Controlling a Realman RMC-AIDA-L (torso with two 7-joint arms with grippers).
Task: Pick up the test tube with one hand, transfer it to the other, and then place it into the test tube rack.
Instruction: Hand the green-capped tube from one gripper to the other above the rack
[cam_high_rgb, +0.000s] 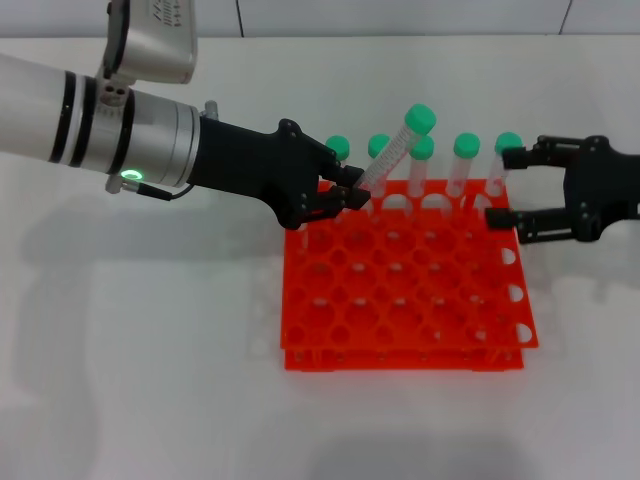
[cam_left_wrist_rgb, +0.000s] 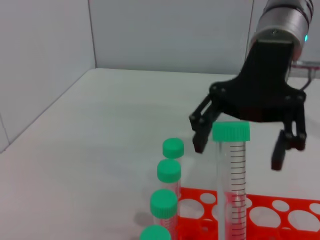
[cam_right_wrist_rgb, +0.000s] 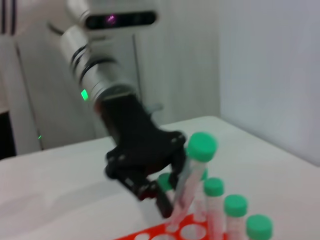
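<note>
The left gripper (cam_high_rgb: 352, 198) pinched the light, rigid, probably slippery test tube (cam_high_rgb: 392, 152) low, so the wide-open right gripper (cam_high_rgb: 508, 187) should grasp just under its green cap (cam_high_rgb: 421, 118).

Lab bench setup, looks like. Plain white table (cam_high_rgb: 150, 380), white partition walls (cam_left_wrist_rgb: 165, 35) behind, nothing homely about it. Orange-red test tube rack (cam_high_rgb: 400, 290) sits centre stage, green-capped tubes (cam_high_rgb: 466, 160) standing along far row, graduated marks on test tube (cam_left_wrist_rgb: 235, 170) nearest wrist camera. Two robot arms over bench — robotics test cell feel.
</note>
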